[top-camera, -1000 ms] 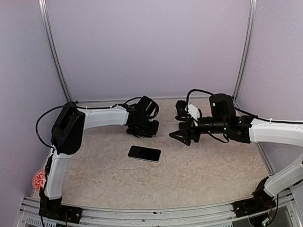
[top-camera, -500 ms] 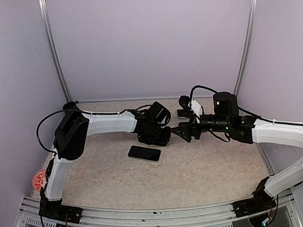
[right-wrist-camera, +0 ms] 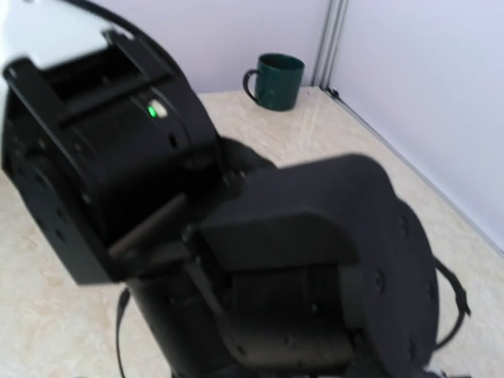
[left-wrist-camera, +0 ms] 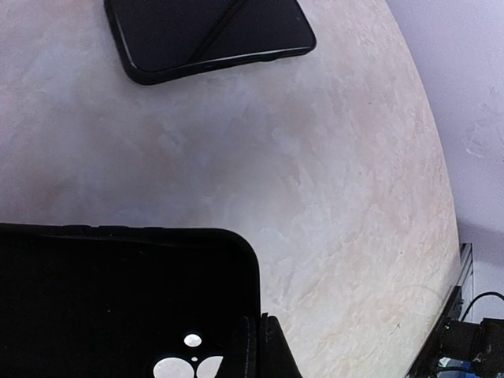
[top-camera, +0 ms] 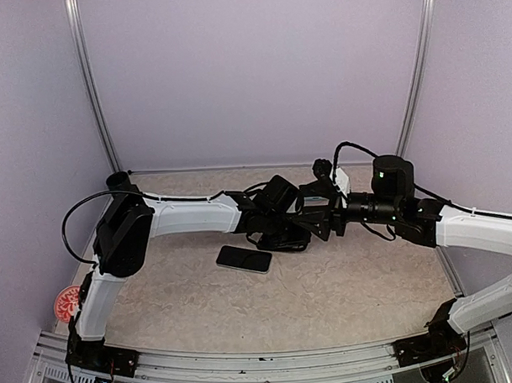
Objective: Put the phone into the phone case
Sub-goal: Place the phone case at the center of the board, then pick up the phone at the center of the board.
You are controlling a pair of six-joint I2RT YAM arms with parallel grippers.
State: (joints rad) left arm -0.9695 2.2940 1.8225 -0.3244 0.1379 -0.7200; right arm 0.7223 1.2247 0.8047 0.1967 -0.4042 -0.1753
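Observation:
The black phone (top-camera: 244, 258) lies flat on the table, screen up; it also shows at the top of the left wrist view (left-wrist-camera: 209, 31). My left gripper (top-camera: 284, 237) is shut on the edge of the black phone case (left-wrist-camera: 118, 299), which has round camera holes, and holds it just above the table, right of and behind the phone. My right gripper (top-camera: 314, 223) stands open close against the left gripper's far side. The right wrist view is filled by the left arm's wrist (right-wrist-camera: 118, 150), so the right fingers are not clear there.
A dark green mug (right-wrist-camera: 276, 79) stands in the back left corner by the frame post (top-camera: 117, 178). A red disc (top-camera: 66, 301) lies off the table's left edge. Lilac walls close in the back and both sides.
My left arm has swung right with the case, from the back middle to beside the phone. The right gripper has moved up only a little and stayed nearly in place.

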